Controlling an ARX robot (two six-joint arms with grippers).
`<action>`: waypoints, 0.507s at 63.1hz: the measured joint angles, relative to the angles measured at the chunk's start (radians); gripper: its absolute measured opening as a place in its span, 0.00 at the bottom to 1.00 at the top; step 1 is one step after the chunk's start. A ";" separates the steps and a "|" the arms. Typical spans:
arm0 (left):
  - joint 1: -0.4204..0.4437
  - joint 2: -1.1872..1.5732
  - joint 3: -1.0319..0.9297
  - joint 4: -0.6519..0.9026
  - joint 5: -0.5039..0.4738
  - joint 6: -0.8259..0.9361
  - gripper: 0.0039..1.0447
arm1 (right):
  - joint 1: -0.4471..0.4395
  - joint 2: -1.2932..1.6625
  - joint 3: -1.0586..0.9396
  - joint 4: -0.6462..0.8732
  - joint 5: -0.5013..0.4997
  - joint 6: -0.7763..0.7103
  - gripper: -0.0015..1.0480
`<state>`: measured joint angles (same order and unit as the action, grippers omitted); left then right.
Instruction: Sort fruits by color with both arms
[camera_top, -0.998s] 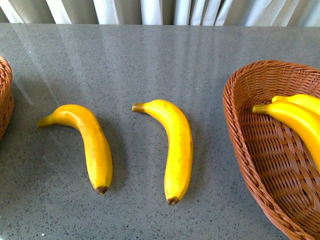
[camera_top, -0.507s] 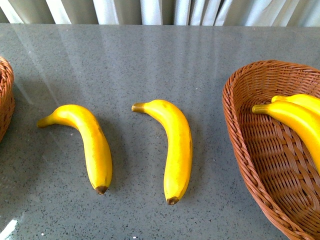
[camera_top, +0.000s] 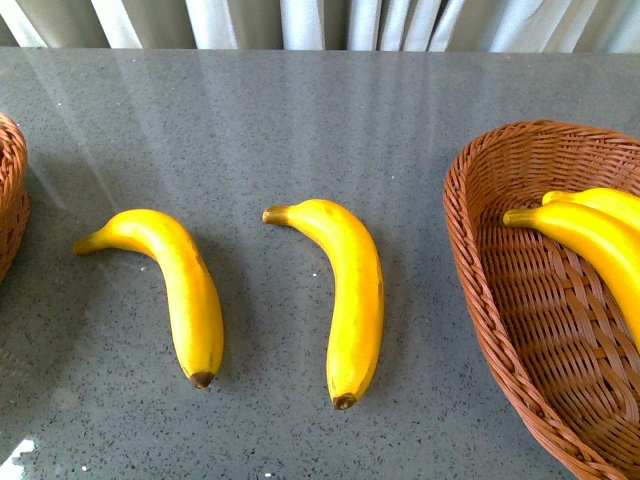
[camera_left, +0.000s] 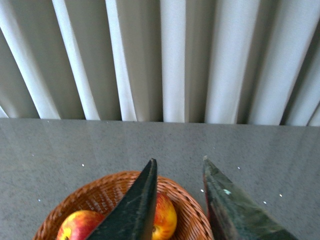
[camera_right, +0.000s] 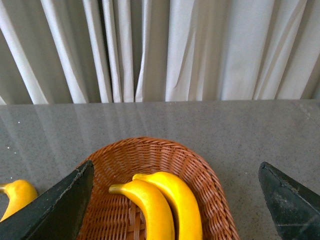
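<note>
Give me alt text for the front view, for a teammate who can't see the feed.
Two loose bananas, left banana and middle banana, lie apart on the grey table. The right basket holds two more bananas; only the left basket edge shows. Pale curtains hang behind.

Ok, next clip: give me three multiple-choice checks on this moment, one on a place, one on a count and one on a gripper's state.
1. Where are the two apples?
A) in the basket seen past the left gripper
B) on a plate
C) on a shelf

2. How many bananas lie loose on the table?
A) one
B) two
C) four

3. The right gripper is:
A) shut on a banana
B) open and empty
C) shut on an apple

Answers:
1 A: the left wrist view shows both inside the wicker.
2 B: the front view shows two on the bare surface.
3 B: its jaws stand wide apart with nothing between them.
</note>
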<state>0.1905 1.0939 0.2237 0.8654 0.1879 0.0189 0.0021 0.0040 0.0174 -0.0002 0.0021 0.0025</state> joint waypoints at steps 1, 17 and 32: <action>-0.006 -0.012 -0.011 -0.004 -0.006 -0.003 0.17 | 0.000 0.000 0.000 0.000 0.000 0.000 0.91; -0.073 -0.192 -0.110 -0.087 -0.074 -0.014 0.01 | 0.000 0.000 0.000 0.000 0.000 0.000 0.91; -0.179 -0.326 -0.192 -0.129 -0.181 -0.016 0.01 | 0.000 0.000 0.000 0.000 -0.001 0.000 0.91</action>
<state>0.0113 0.7677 0.0319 0.7368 0.0071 0.0025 0.0021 0.0040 0.0174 -0.0002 0.0010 0.0021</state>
